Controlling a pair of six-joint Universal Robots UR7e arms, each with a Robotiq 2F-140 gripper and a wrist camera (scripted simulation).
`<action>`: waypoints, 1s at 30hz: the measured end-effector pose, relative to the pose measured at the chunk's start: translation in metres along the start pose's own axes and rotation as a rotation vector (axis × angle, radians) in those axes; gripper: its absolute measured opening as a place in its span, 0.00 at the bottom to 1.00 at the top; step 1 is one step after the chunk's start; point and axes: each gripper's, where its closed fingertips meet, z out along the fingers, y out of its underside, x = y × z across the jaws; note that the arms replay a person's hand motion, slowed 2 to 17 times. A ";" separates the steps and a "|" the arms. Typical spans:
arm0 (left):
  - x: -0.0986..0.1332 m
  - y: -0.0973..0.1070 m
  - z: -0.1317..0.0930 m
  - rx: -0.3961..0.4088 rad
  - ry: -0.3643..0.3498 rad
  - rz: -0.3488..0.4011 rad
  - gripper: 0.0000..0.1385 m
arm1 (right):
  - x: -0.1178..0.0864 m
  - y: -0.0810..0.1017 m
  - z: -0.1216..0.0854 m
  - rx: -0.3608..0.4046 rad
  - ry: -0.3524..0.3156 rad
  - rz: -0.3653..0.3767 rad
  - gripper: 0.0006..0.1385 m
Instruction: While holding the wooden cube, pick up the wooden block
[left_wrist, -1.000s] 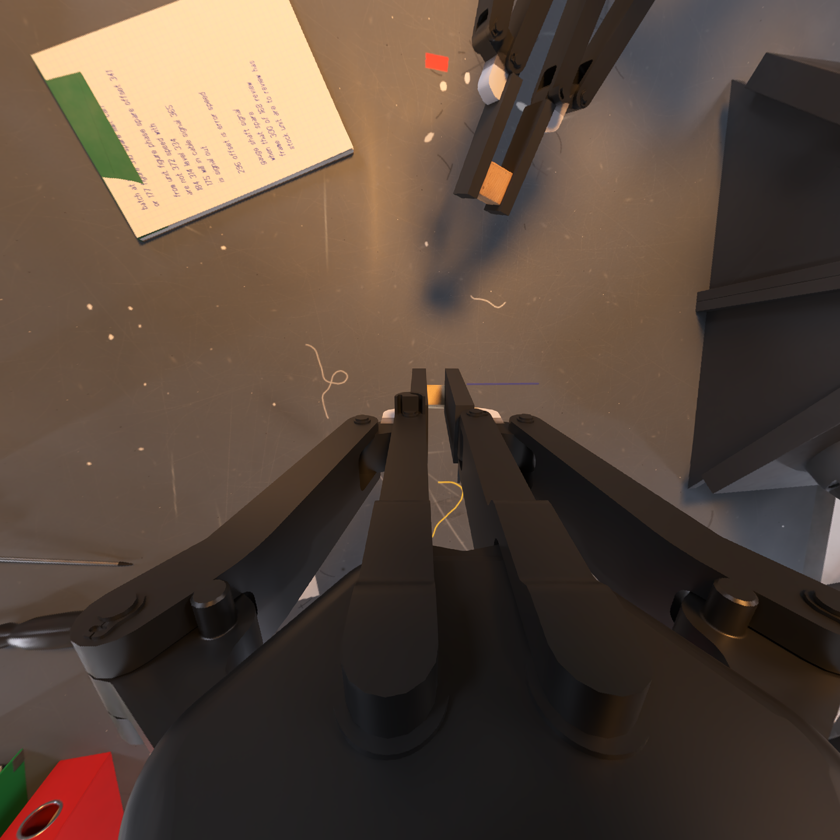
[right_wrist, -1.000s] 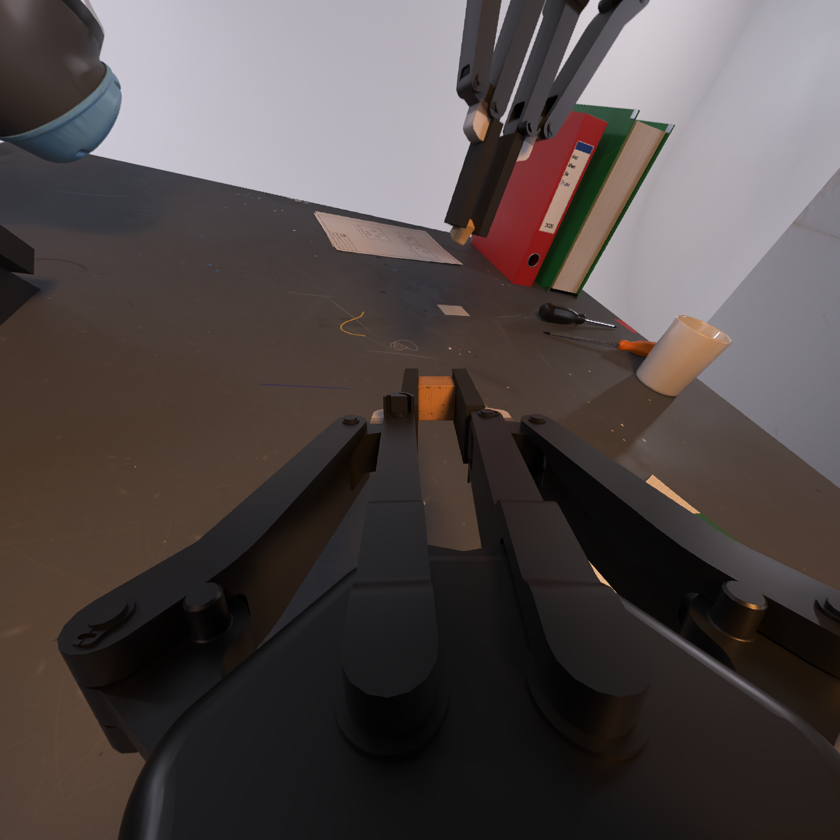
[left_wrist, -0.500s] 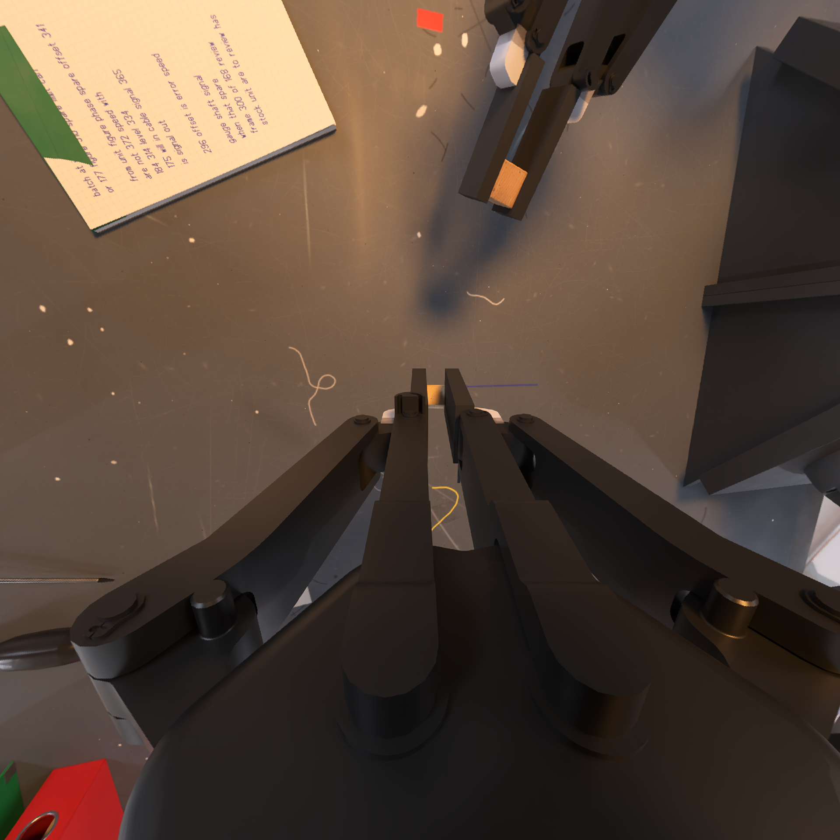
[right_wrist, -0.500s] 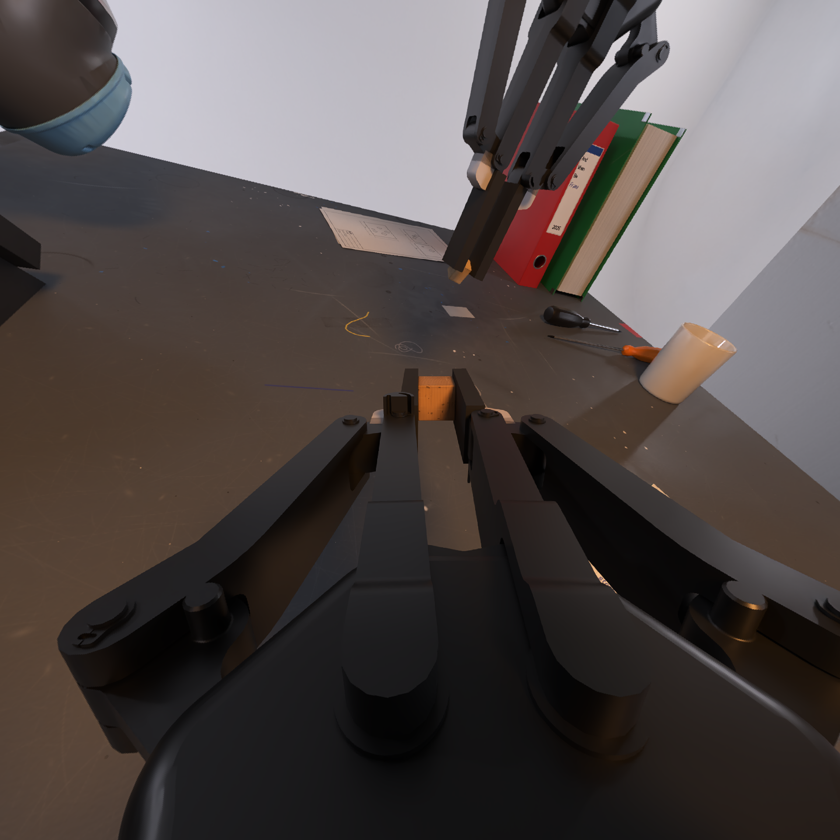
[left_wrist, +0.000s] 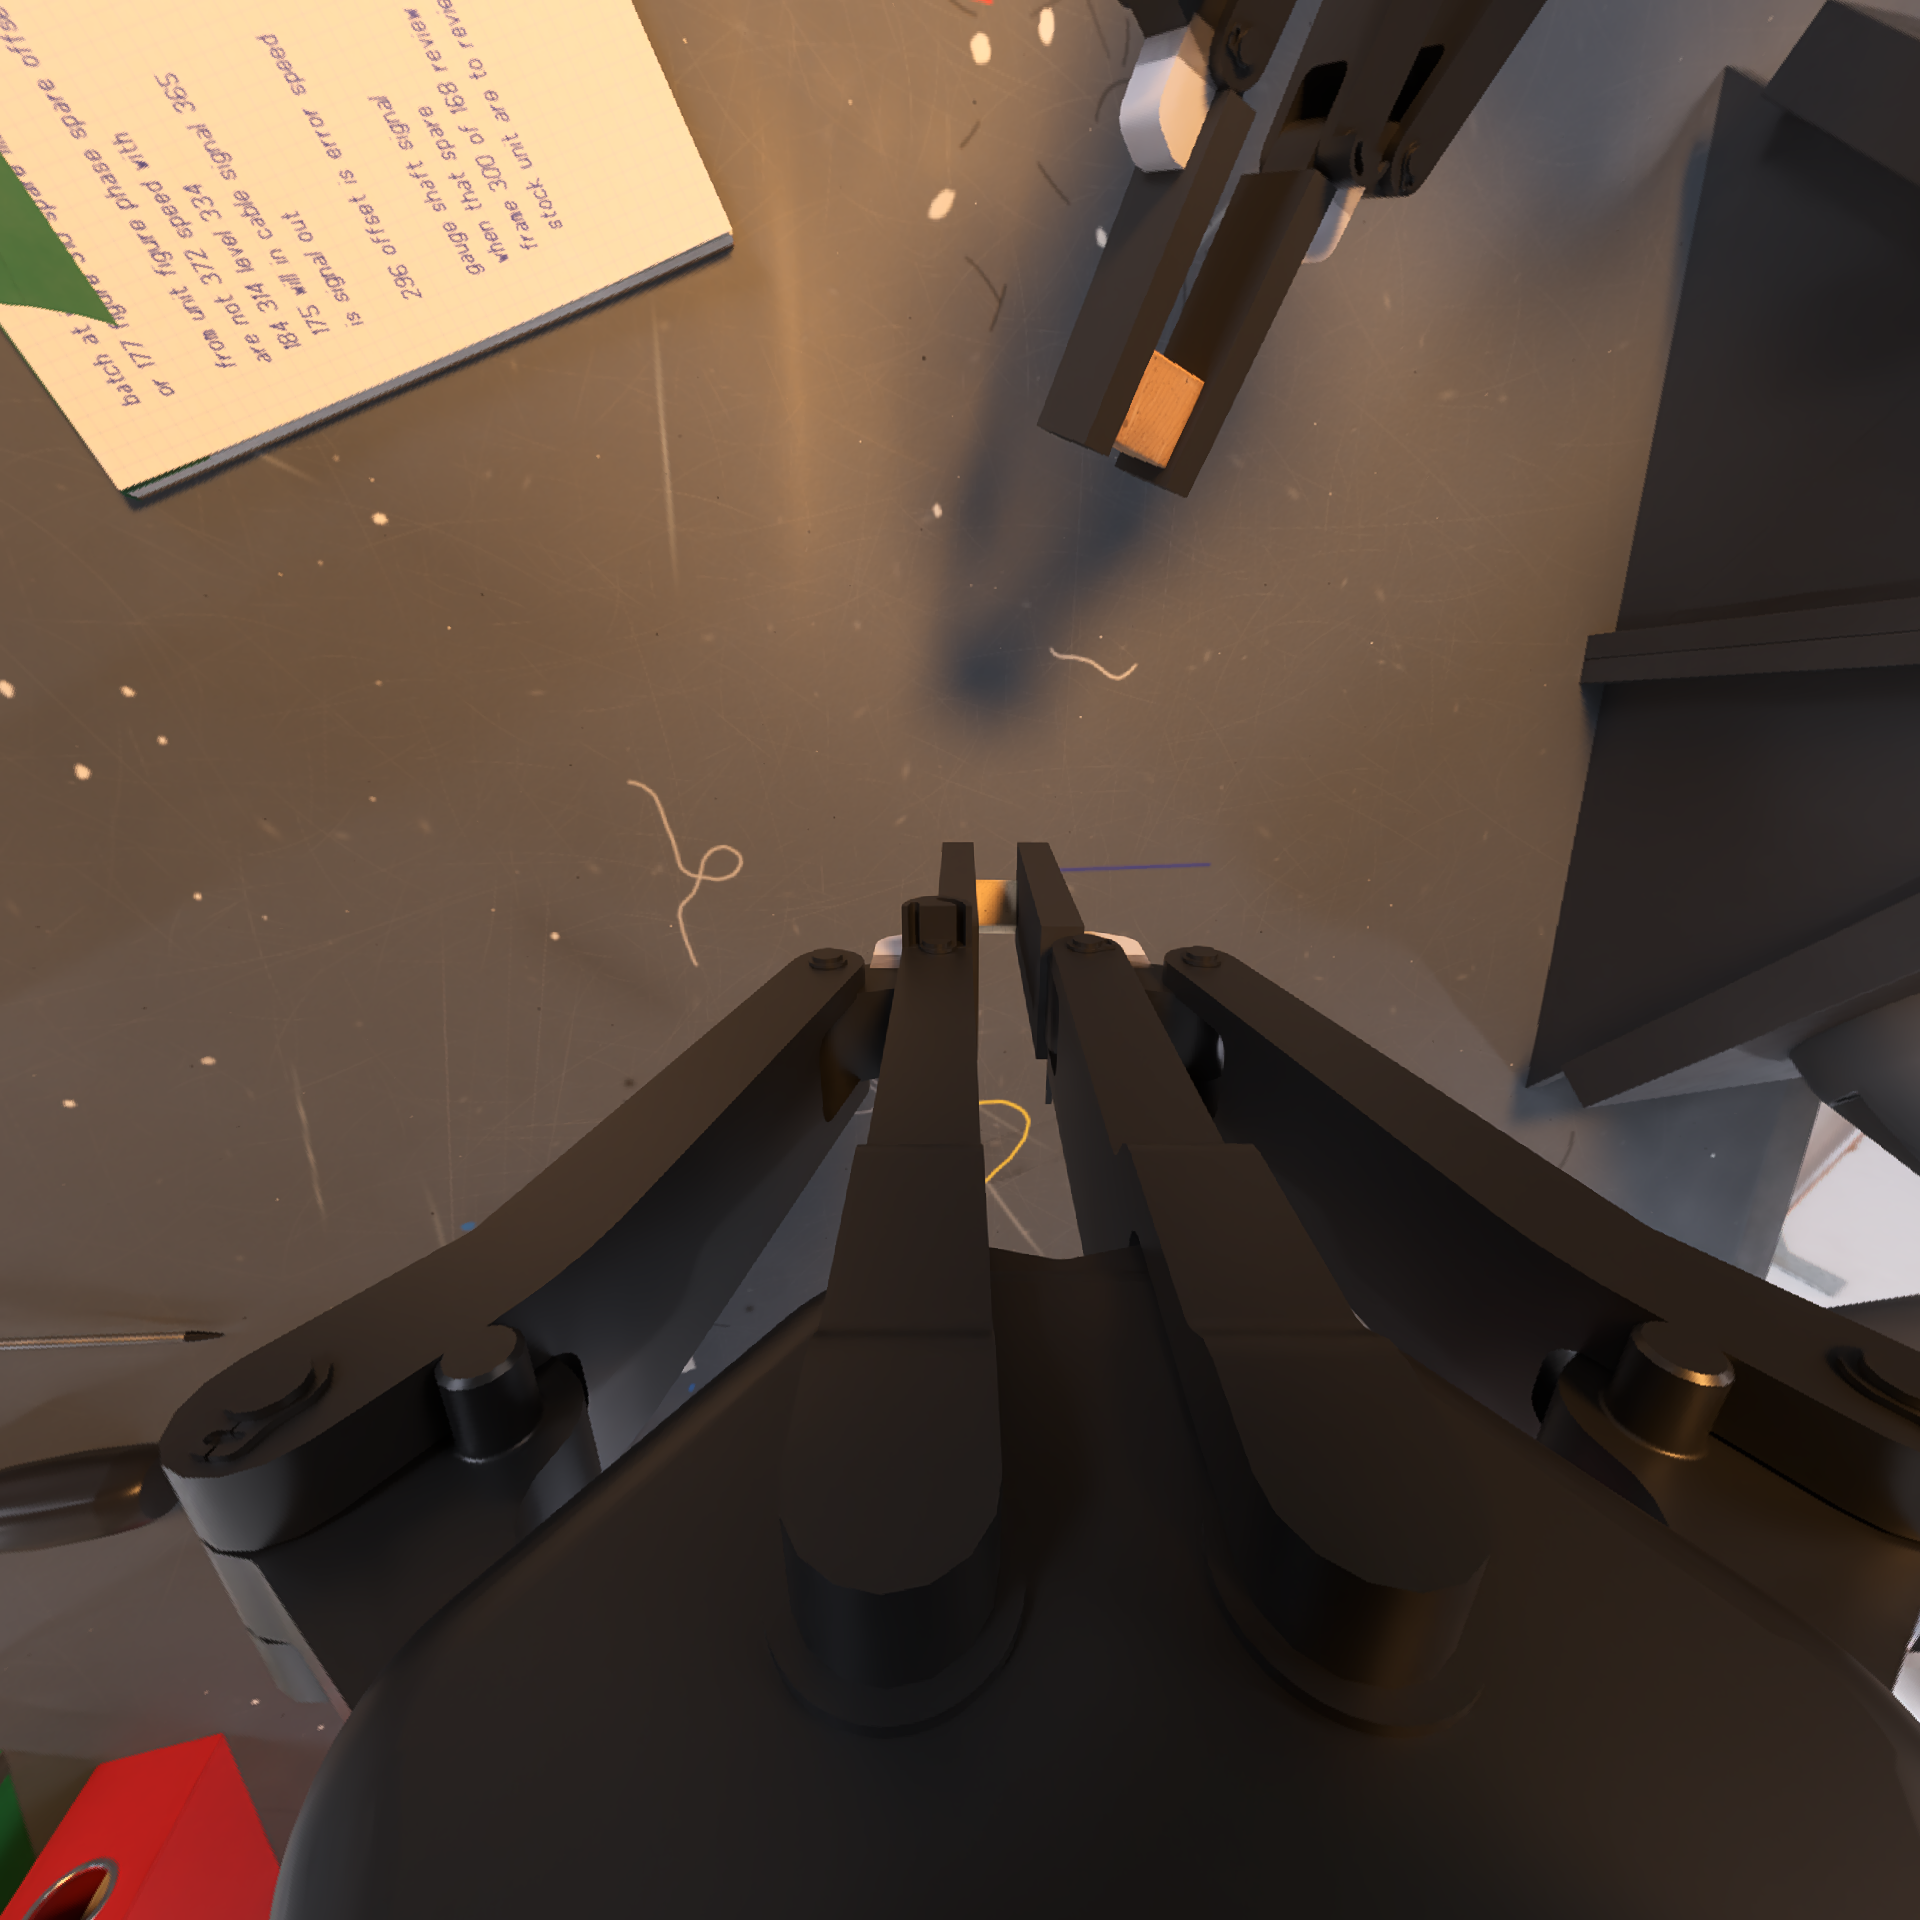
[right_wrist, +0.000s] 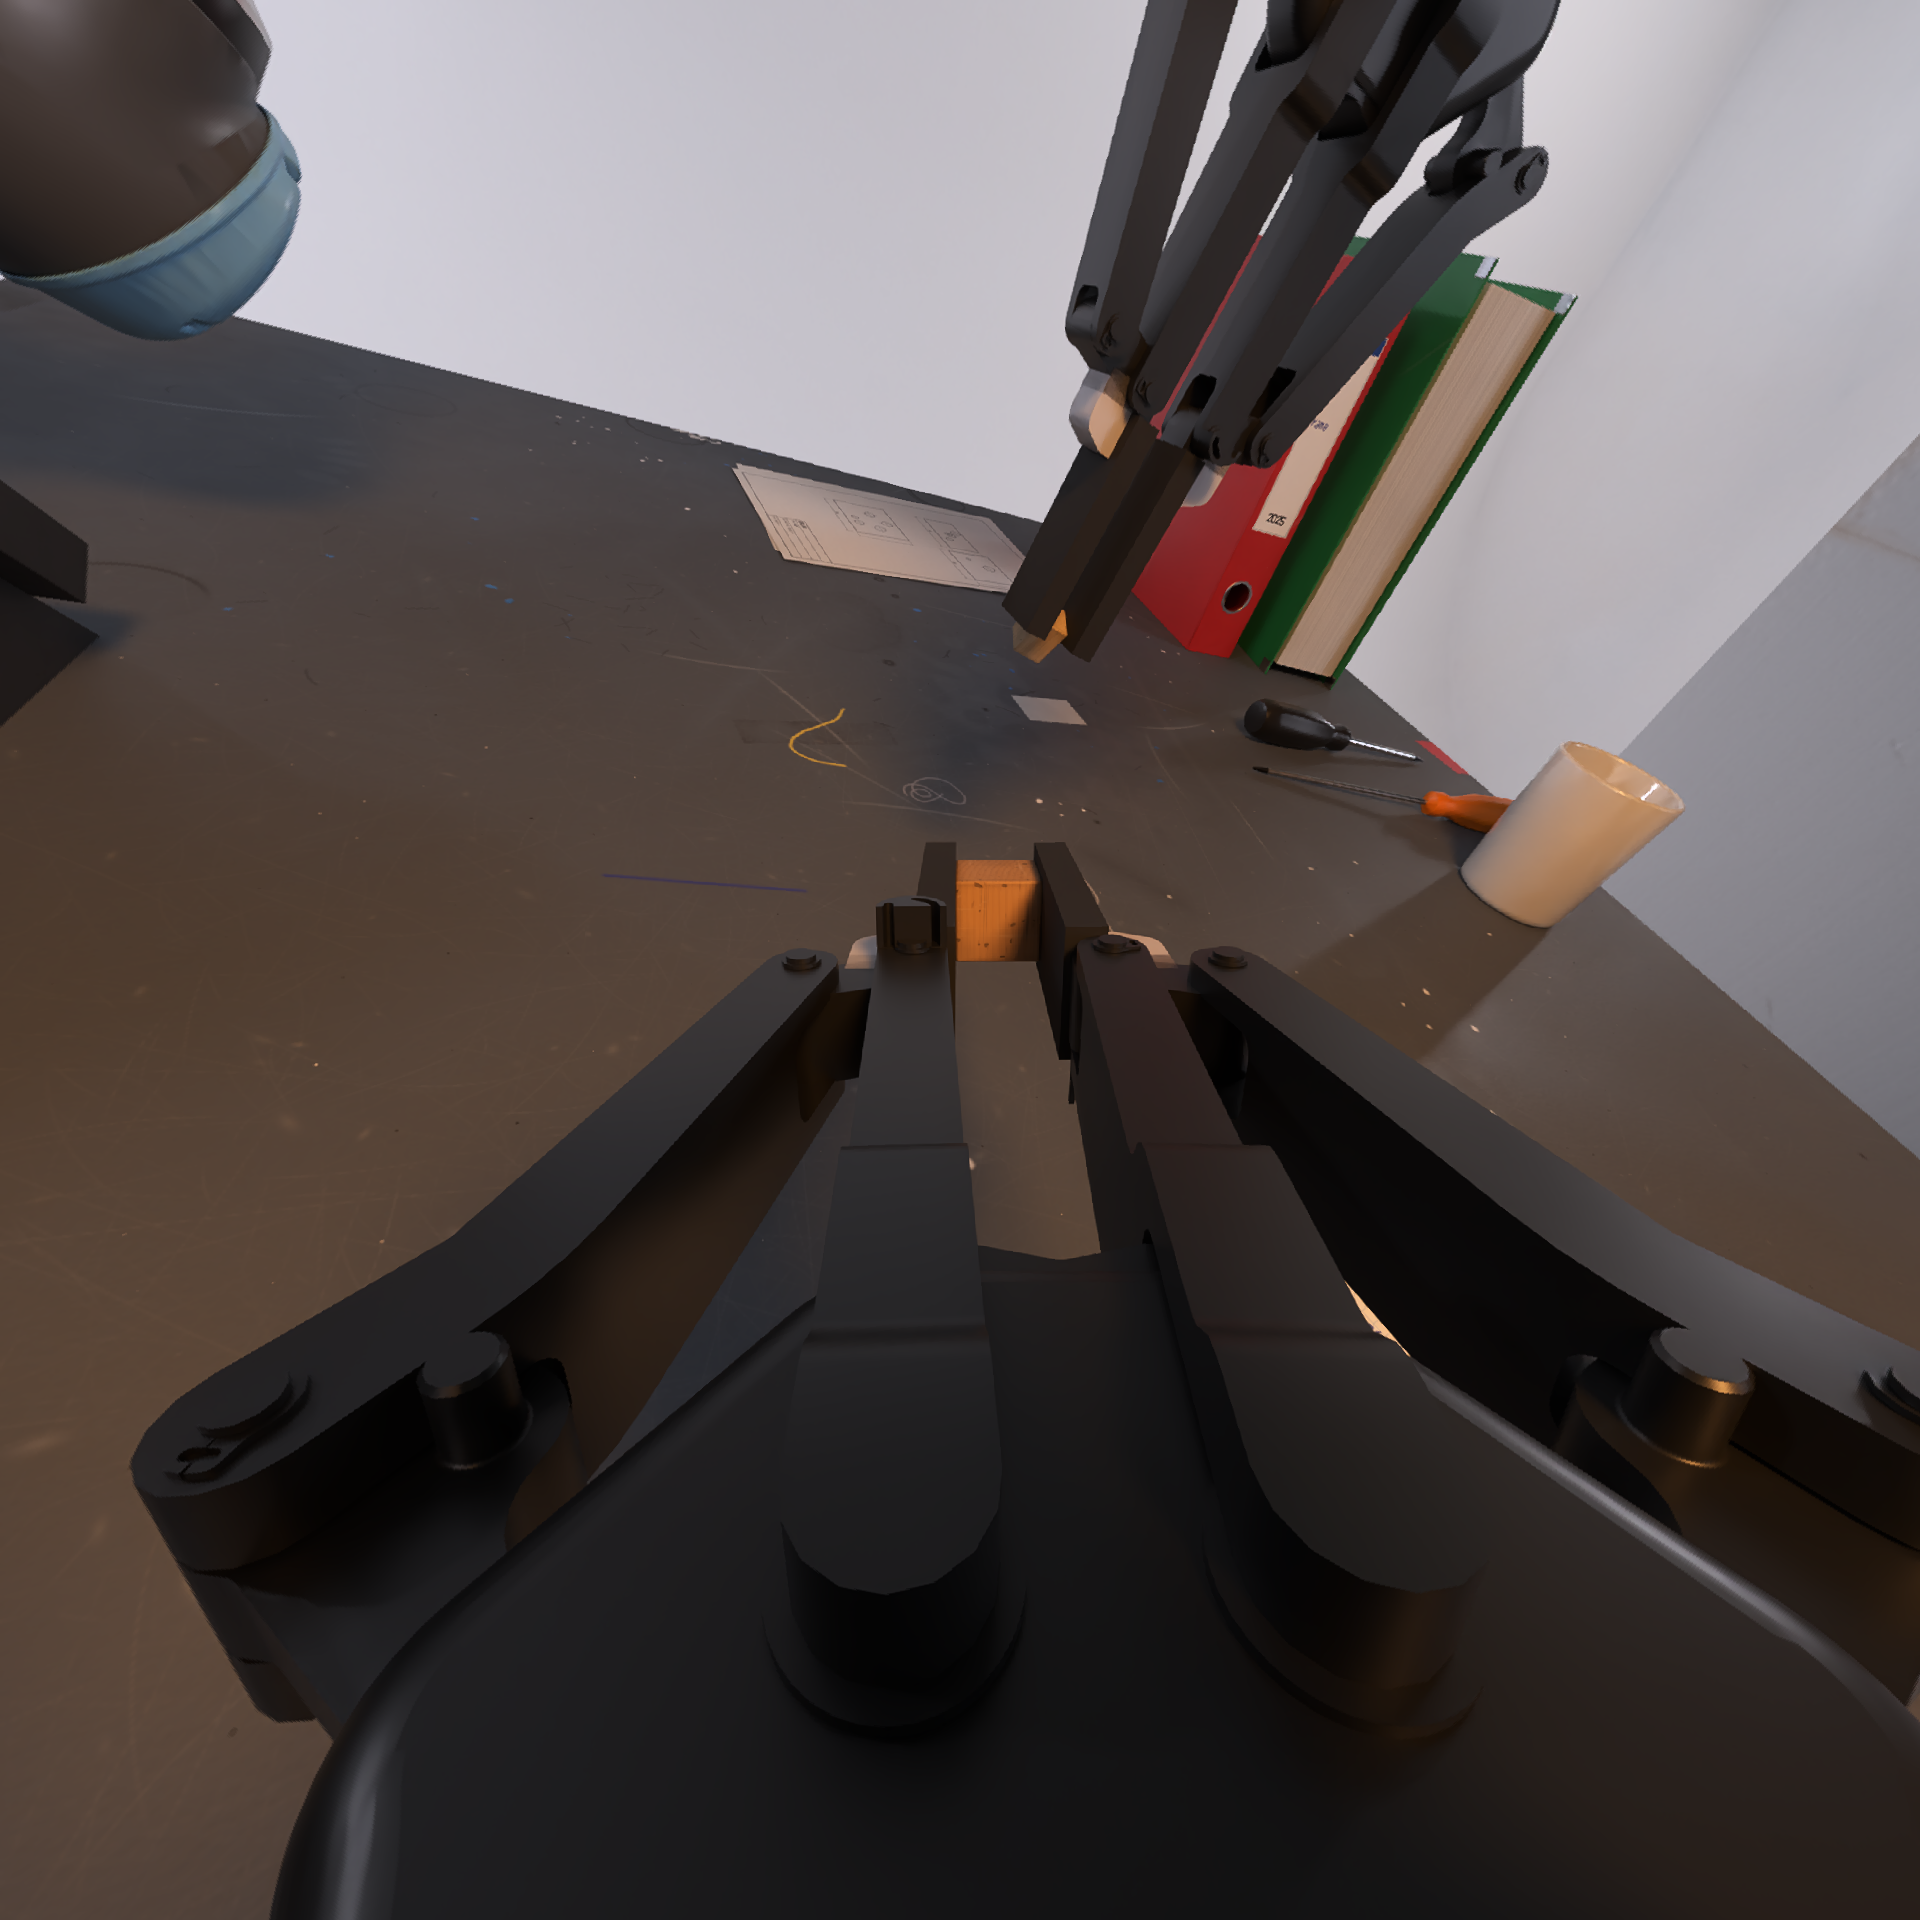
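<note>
Left black two-finger gripper (left_wrist: 992, 868) hangs above the dark scratched tabletop (left_wrist: 520, 675), fingers clamped on a small pale wooden piece (left_wrist: 992, 900) of which only a sliver shows; cube or block, cannot tell. Right black two-finger gripper (right_wrist: 995, 868) is likewise closed on an orange-brown square-faced wooden piece (right_wrist: 995, 923), also clear of the tabletop. Toward the tabletop's far edge stand a red ring binder (right_wrist: 1205, 582) and a green hardback book (right_wrist: 1392, 468), with a cream mug (right_wrist: 1564, 836) near them.

Left gripper (left_wrist: 995, 883) nearly closed, clamping — right gripper (right_wrist: 995, 883) likewise, both raised, fingers angled downward.
</note>
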 end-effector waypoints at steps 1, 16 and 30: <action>0.000 0.000 0.000 -0.001 0.005 0.000 0.08 | 0.000 0.000 0.000 -0.001 0.000 -0.001 0.14; 0.001 0.001 0.003 0.005 0.042 0.013 0.08 | -0.003 0.000 0.000 -0.015 -0.008 -0.028 0.14; 0.005 0.005 0.004 -0.037 0.019 0.047 0.08 | -0.009 -0.001 0.003 -0.024 -0.042 -0.037 0.14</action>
